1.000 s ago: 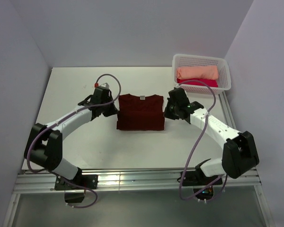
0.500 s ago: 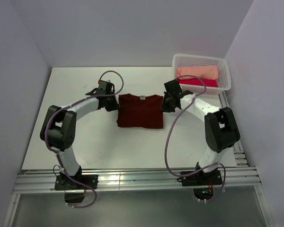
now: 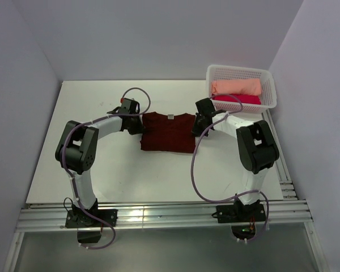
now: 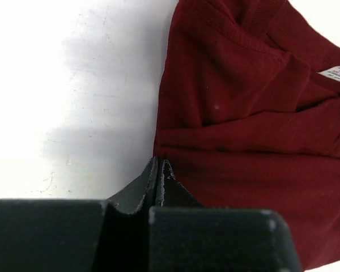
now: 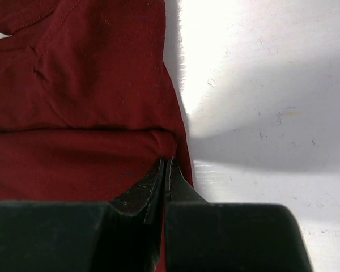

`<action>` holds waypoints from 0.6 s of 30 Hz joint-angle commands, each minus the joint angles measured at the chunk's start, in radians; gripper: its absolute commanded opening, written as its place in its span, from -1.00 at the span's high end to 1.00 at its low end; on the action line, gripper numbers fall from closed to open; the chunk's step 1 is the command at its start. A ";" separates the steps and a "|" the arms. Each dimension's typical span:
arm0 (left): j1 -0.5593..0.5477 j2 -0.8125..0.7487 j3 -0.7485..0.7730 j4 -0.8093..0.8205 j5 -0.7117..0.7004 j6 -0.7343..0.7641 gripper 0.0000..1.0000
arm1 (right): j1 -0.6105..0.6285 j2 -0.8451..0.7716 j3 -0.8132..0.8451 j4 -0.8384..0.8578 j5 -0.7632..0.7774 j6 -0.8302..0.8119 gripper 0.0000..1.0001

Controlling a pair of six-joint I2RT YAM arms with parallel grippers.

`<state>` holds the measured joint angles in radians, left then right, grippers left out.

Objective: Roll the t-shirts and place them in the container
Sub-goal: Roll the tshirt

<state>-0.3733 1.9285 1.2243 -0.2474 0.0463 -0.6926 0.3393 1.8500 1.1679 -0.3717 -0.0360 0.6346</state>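
My left gripper has its jaws pressed together, pinching the left edge of the maroon t-shirt just where a fold crease meets that edge. My right gripper is likewise closed, clamped on the shirt's right edge, where the cloth puckers around the tips.

The maroon t-shirt lies flat near the middle of the worktop, between the two arms. Its pale neck label is at the far side and its near part is doubled over.

I judge the cloth light, soft and limp. It will sag and crease between the two pinch points, and it could slip out if only one layer is caught. The side edges at the fold look like the right places to hold, both layers together, with both sides kept level so the roll stays even.

Bare worktop lies all around the shirt. To the far right a white basket holds a peach t-shirt and a crimson-pink t-shirt. It sits near the right arm, so that side has less room for moving.
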 commanded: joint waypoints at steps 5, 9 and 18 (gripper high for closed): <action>0.011 0.030 0.007 0.026 -0.077 0.041 0.99 | -0.005 -0.023 -0.143 0.033 0.019 0.028 1.00; 0.013 0.018 -0.009 0.051 -0.071 0.074 0.99 | 0.021 -0.078 -0.223 0.031 0.033 0.049 1.00; 0.016 -0.003 -0.029 0.132 0.069 0.211 0.99 | 0.292 -0.265 -0.508 0.126 -0.013 0.377 1.00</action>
<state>-0.3660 1.9327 1.2156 -0.1677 0.0643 -0.5568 0.5198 1.6066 0.7948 -0.1562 -0.0166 0.8360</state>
